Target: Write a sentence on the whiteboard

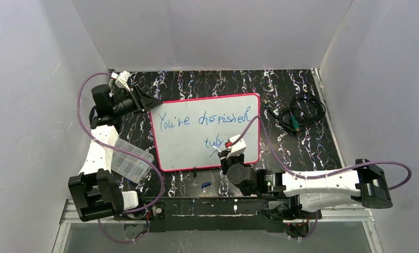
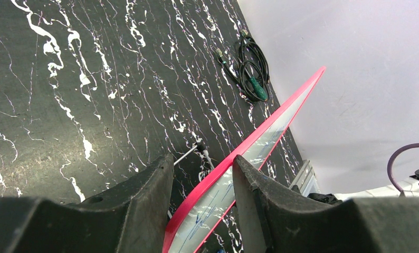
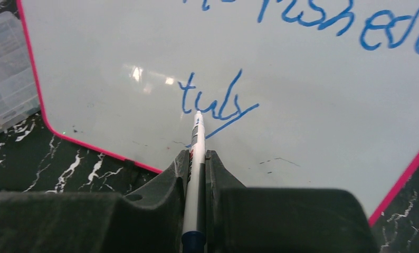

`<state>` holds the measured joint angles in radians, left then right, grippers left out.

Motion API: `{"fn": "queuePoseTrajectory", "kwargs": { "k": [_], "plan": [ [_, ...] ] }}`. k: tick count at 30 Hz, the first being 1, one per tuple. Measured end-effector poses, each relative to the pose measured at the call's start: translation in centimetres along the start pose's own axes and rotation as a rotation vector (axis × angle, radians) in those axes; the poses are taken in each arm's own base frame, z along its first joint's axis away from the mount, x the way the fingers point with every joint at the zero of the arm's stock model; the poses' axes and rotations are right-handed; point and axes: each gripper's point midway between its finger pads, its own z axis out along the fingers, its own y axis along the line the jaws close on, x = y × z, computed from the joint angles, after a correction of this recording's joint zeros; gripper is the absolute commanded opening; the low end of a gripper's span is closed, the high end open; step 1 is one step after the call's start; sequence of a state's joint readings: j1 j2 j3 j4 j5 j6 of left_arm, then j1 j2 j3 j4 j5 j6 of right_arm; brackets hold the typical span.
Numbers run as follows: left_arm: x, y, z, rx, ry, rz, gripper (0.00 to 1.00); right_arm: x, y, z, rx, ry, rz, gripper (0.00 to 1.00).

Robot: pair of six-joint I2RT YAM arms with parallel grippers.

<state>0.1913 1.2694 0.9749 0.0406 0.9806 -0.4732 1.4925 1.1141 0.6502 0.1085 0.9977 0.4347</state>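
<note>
So the right gripper (image 3: 197,161) is squeezed tight on a white marker (image 3: 195,142), which runs straight out between the fingers. The tip is at the whiteboard (image 1: 186,153), right by the foot of the "u" in the last word.

The left gripper (image 2: 202,163) is partway open, pinching the board's pink edge. In the top view that's the board's upper left corner.

The whiteboard lies in the middle of the black marbled table (image 1: 302,153). The sentence (image 1: 205,120) is in blue cursive, "You're cherished" across the top and a scrawly "tuly" lower down, right of centre.

Only one container: a clear plastic box (image 1: 129,159) with compartments, just left of the board's lower left corner. Can't tell what's in it.

A coiled cable (image 1: 300,113) is at the upper right.
</note>
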Motion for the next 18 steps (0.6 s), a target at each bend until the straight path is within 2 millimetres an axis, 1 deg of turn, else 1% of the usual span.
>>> {"fn": "queuePoseTrajectory", "kwargs": {
  "k": [3,9,18],
  "plan": [
    [0.0,0.0,0.0,0.000,0.000,0.001,0.43,-0.1,-1.2,-0.2,0.044,-0.001,-0.026,0.01],
    [0.0,0.0,0.0,0.000,-0.001,0.001,0.43,-0.1,-2.9,-0.6,0.106,-0.003,-0.060,0.01],
    [0.0,0.0,0.0,0.000,-0.001,0.001,0.43,0.4,-3.9,-0.6,0.153,0.005,-0.104,0.01]
  ]
}}
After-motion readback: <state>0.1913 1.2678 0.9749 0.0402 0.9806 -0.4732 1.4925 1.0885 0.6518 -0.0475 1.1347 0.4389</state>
